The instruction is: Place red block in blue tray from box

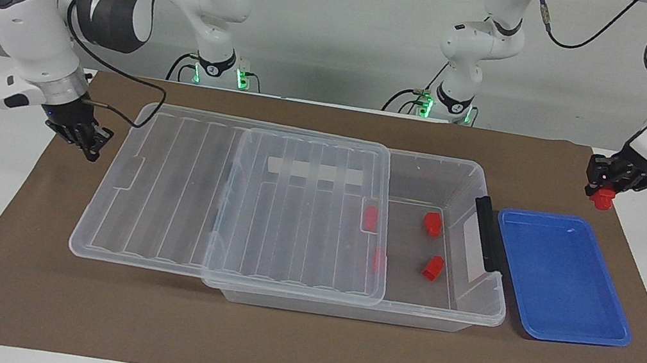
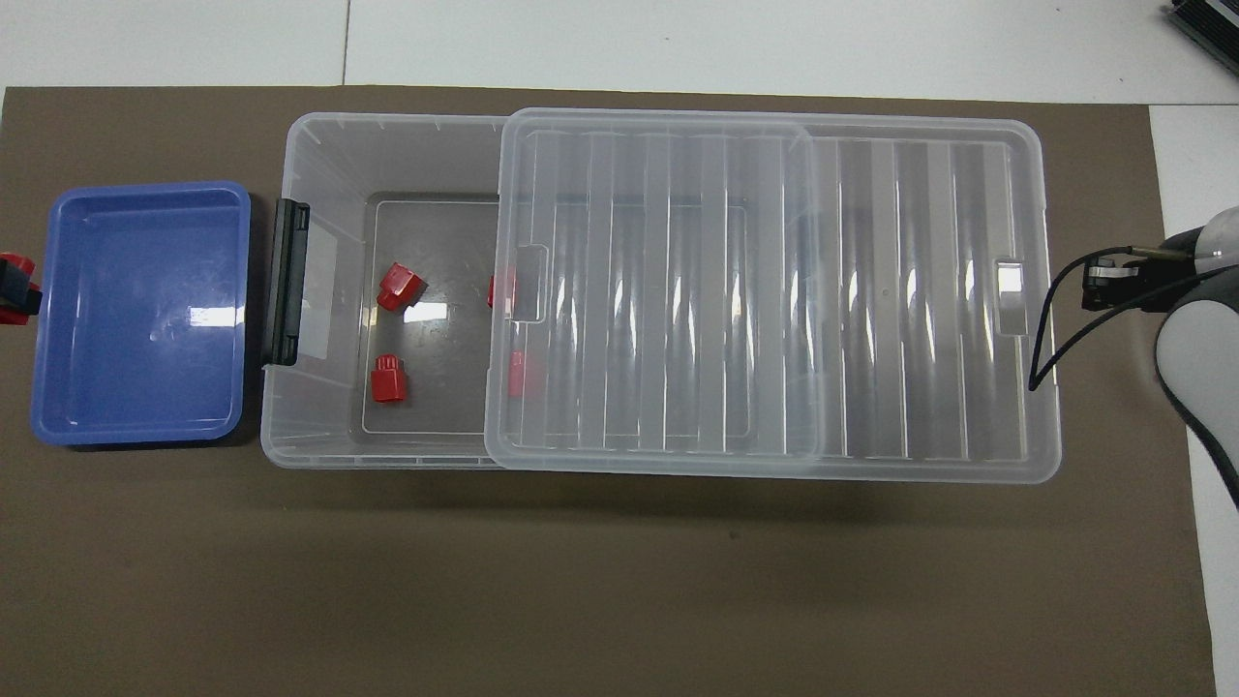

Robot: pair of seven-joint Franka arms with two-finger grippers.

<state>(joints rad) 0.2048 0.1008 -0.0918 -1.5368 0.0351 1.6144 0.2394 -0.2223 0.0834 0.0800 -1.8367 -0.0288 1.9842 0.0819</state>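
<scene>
The left gripper point(image 1: 603, 187) is clamped on a red block point(image 1: 604, 199), raised over the table's edge just beside the blue tray point(image 1: 561, 281). The right gripper point(image 1: 85, 138), fingertips together and holding nothing, hangs over the table by the lid's point(image 1: 237, 194) end. Four red blocks lie in the box point(image 1: 482, 307).

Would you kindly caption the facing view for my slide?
Left gripper holds a red block near the blue tray; four remain in the half-open box.
</scene>
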